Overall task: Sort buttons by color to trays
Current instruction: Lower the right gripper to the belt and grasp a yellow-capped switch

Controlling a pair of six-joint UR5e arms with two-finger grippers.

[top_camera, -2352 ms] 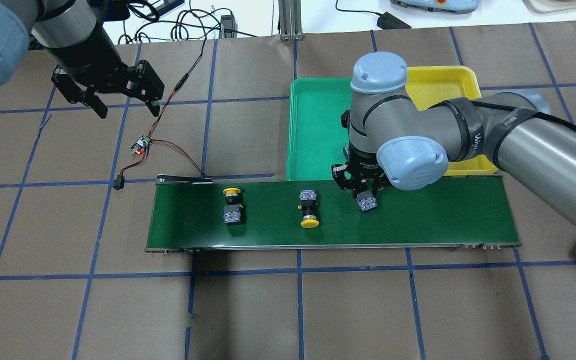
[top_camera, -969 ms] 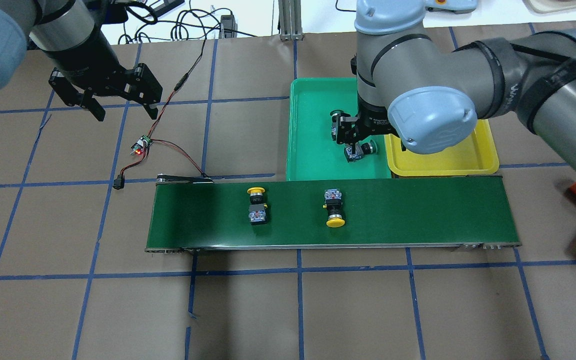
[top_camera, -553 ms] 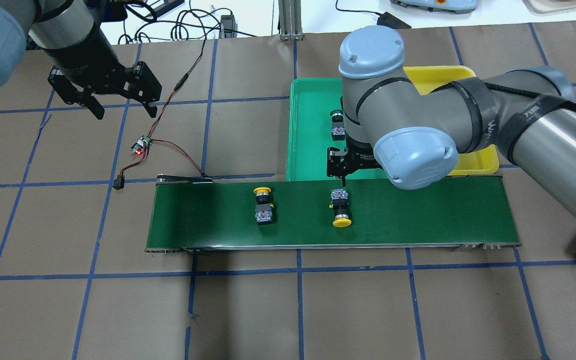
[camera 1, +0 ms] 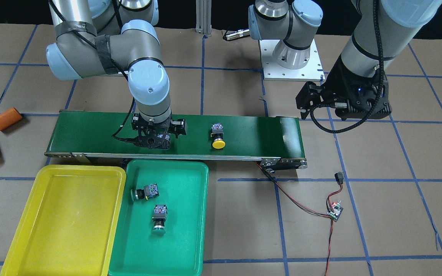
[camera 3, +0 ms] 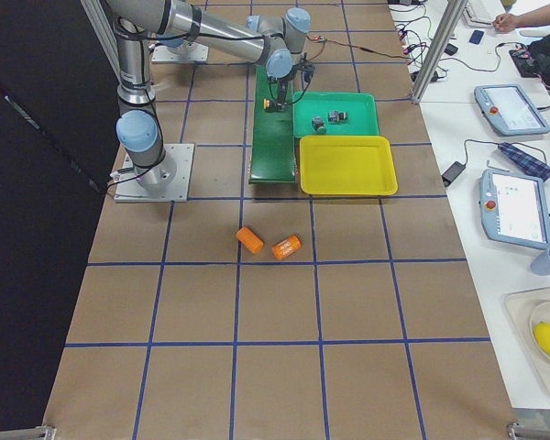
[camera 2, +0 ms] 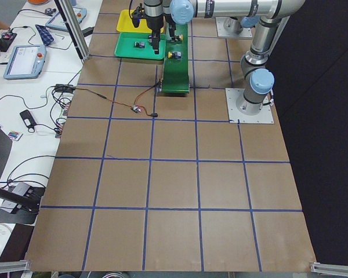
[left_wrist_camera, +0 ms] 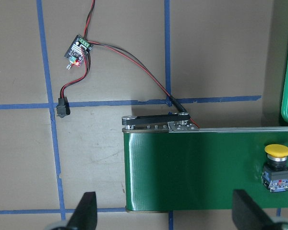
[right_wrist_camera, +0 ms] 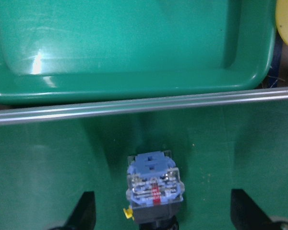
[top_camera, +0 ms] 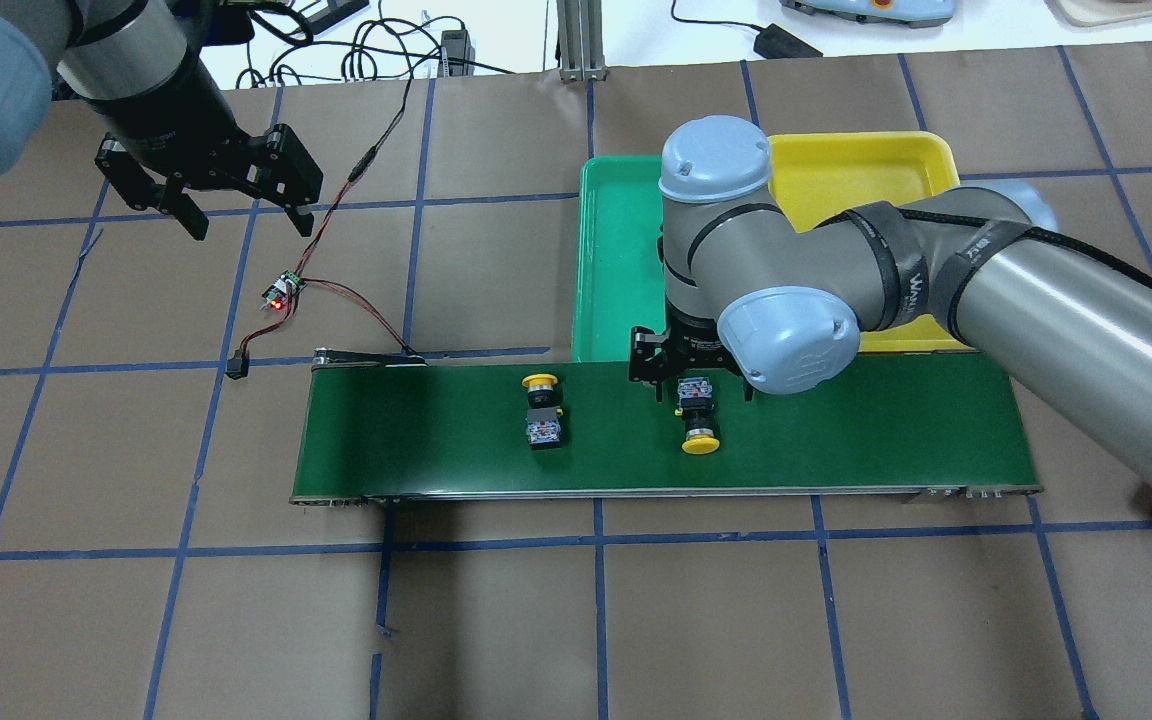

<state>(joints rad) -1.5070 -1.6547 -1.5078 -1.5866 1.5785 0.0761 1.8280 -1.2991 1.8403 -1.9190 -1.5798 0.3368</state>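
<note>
At far left, seen from over the robot's shoulders, the left hand [top_camera: 252, 228] hung above the brown tabletop [top_camera: 496, 620], released, its fingers spread wide. Just near of it lay a small circuit board [top_camera: 283, 292] with red and black wires. Further right, a dark green conveyor belt [top_camera: 416, 440] carried the left yellow button [top_camera: 543, 410] and the right yellow button [top_camera: 698, 420], both on their sides. The right hand [top_camera: 694, 385] hovered low over the right one, fingers parted on either side of its switch body, not gripping. Beyond the belt sat the green tray [top_camera: 616, 260], holding one green button [camera 1: 144, 192] and a second green button [camera 1: 159, 217]. The yellow tray [top_camera: 866, 165] lay just beside it, on the right.
</note>
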